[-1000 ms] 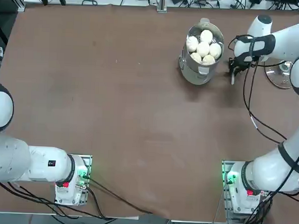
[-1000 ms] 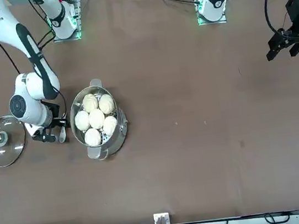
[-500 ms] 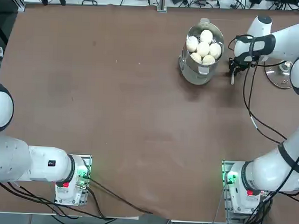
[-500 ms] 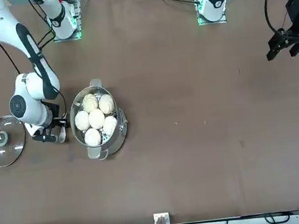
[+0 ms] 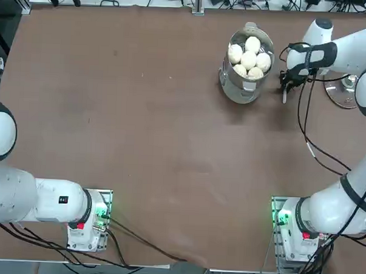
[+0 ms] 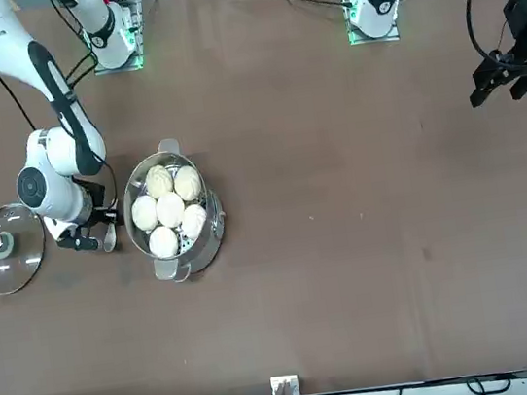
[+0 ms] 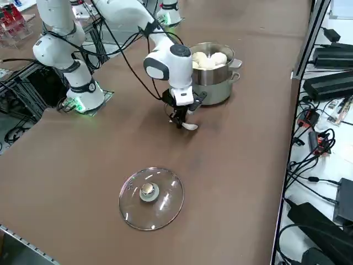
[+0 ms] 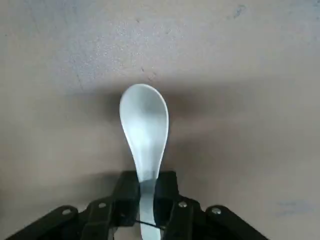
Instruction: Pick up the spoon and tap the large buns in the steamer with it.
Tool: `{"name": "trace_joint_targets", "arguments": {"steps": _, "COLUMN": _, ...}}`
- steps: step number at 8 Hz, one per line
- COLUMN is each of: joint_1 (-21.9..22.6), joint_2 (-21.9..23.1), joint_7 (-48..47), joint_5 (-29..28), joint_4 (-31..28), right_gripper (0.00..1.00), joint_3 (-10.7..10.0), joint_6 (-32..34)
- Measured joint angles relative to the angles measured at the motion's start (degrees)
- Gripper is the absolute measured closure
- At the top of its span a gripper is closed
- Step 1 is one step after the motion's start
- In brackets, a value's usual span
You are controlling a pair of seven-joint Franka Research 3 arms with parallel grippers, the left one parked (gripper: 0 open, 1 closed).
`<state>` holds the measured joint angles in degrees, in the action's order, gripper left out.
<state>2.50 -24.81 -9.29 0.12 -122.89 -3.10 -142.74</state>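
counter (image 5: 141, 123): matt brown, faintly mottled, looks like laminate or a mat, can't tell which. steamer (image 5: 241, 86): dull grey metal, satin wall. large buns (image 5: 249, 58): smooth, matt white dough skin. spoon (image 8: 144, 125): smooth white, soft sheen, ceramic or plastic, can't tell. lid (image 7: 151, 197): clear glass, glossy, metal rim, pale knob. right gripper (image 8: 146, 192): matt black fingers, looks like plastic, small metal screws. arm shells (image 7: 168, 63): glossy white plastic, black joint bands.
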Motion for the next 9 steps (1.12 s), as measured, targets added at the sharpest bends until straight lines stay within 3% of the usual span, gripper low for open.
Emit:
{"name": "trace_joint_targets", "arguments": {"steps": 6, "joint_1": -0.3, "joint_2": 1.3, "joint_7": 0.0, "joint_5": 0.0, "joint_4": 0.9, "right_gripper": 0.81, "joint_3": -0.2, "joint_6": 0.9}}
{"name": "trace_joint_targets", "arguments": {"steps": 9, "joint_1": 0.0, "joint_2": 8.0, "joint_7": 0.0, "joint_5": 0.0, "joint_4": 8.1, "right_gripper": 0.81, "joint_3": 0.0, "joint_6": 17.2}}
